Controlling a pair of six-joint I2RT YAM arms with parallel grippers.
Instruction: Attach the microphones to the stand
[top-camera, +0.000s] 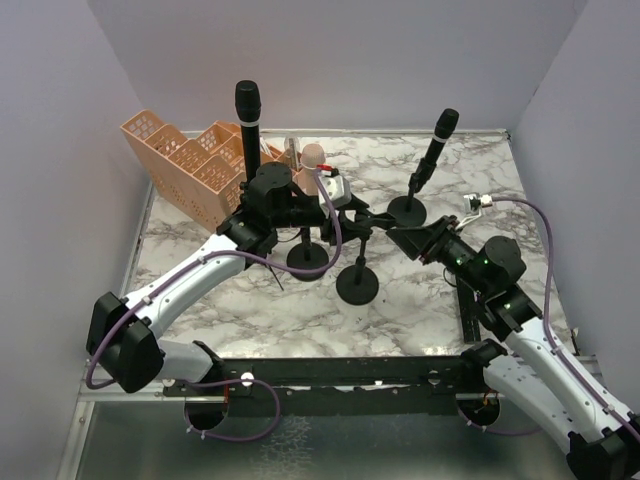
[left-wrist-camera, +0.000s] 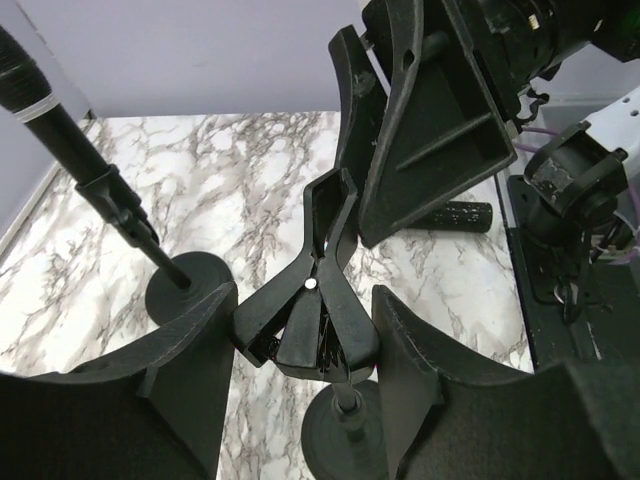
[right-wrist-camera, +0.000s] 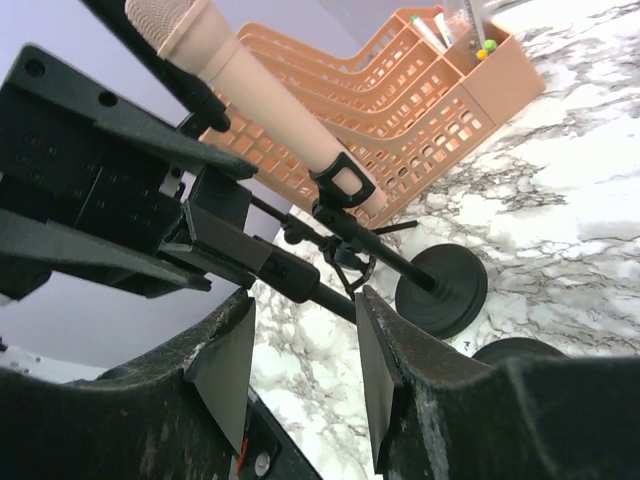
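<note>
My left gripper (top-camera: 352, 215) is at the table's middle, shut on the black spring clip (left-wrist-camera: 325, 290) that tops an empty stand with a round base (top-camera: 357, 287). The clip sits between my left fingers (left-wrist-camera: 190, 350). My right gripper (top-camera: 393, 232) faces it from the right, open and empty; its open fingers also show in the left wrist view (left-wrist-camera: 430, 120). A loose black microphone (left-wrist-camera: 455, 215) lies on the table near the right arm. In the right wrist view the gripper (right-wrist-camera: 305, 300) is open with the stand's stem (right-wrist-camera: 300, 280) just beyond it.
A beige microphone (right-wrist-camera: 260, 90) is clipped to a stand with a round base (right-wrist-camera: 440, 290). A black microphone (top-camera: 435, 145) stands clipped at the back right. A tall black microphone (top-camera: 248, 110) stands by the orange organiser rack (top-camera: 190, 165). Another round base (top-camera: 307, 258) sits by the held stand.
</note>
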